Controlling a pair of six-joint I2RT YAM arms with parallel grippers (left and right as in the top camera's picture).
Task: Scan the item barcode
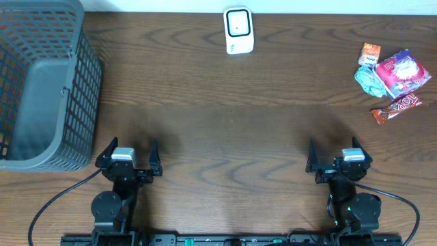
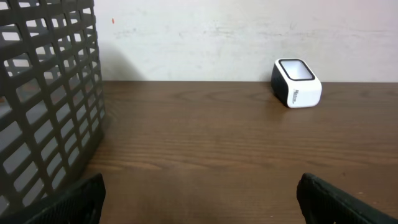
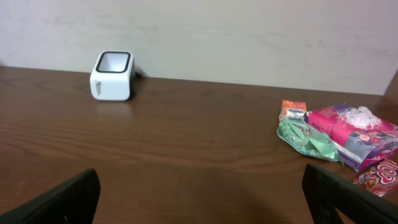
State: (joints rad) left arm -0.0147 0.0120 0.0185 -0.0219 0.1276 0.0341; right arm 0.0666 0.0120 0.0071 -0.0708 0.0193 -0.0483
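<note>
Wooden table (image 1: 225,109) from overhead: white scanner (image 1: 239,30) far centre, snack packets (image 1: 392,75) far right, grey basket (image 1: 89,89) left. The left gripper (image 1: 132,147) and right gripper (image 1: 333,145) gape wide, both empty. Left wrist catches basket and scanner; right wrist catches scanner and packets.

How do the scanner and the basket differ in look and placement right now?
The scanner is a small white box with a dark-framed window on top; the basket is far larger, grey, with open lattice walls. The scanner sits at the far edge of the table, near the middle; the basket sits at the left end. Both stand upright on the bare wood.
</note>
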